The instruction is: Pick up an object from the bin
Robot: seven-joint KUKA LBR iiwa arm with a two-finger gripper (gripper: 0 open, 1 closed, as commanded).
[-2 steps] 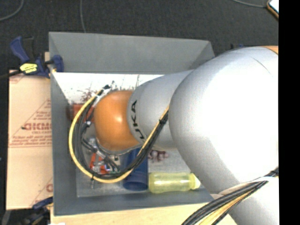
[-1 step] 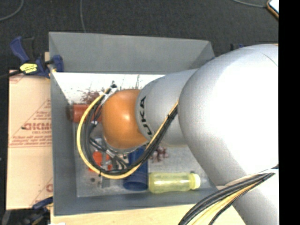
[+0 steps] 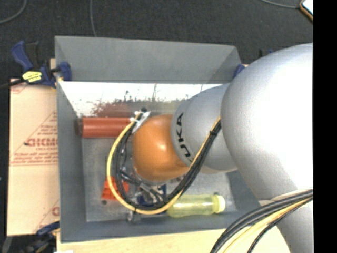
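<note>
End effector (image 3: 138, 195) points down low in grey bin (image 3: 71, 157), near yellow bottle (image 3: 197, 204).

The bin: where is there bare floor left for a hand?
Bare floor runs along the left wall, between the red-brown cylinder and the small orange thing. The front middle is crowded: the arm's orange cover, cables and the yellow tube.

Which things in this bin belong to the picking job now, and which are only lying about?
Job: grey bin; gripper, low at its front left; small orange-red thing beside it.
Lying about: red-brown cylinder along the back wall; pale yellow tube at the front.
</note>
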